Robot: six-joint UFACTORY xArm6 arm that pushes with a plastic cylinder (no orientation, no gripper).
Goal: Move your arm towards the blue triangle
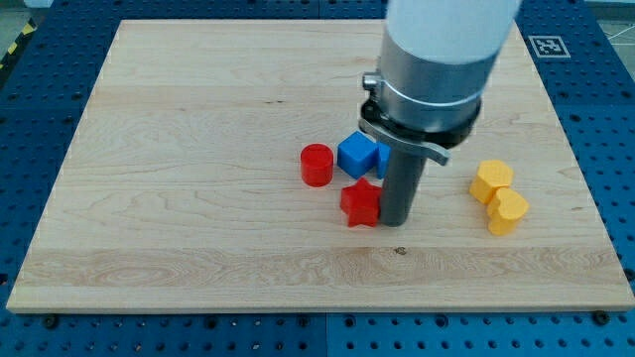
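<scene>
- The wooden board (198, 248) lies bare along the view's bottom edge.
- My tip (395, 220), a bare rod holding nothing, touches the red star (361, 203).
- Yellow blocks (499, 196) sit close together, at the view's right.
- Red cylinder (317, 165) and blue cube (356, 155) lie behind.
- The blue triangle (383, 159) peeks out beside the cube, mostly hidden by the rod.

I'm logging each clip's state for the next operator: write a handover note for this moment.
Tip: down on the board, touching or nearly touching the red star's right side.
Blocks: blue cube above the star, red cylinder to its left. A blue sliver behind the rod may be the blue triangle; mostly hidden. Two yellow blocks at the view's right.
Done: tip is close to that sliver.
Left: confirm the triangle, close in.
</scene>
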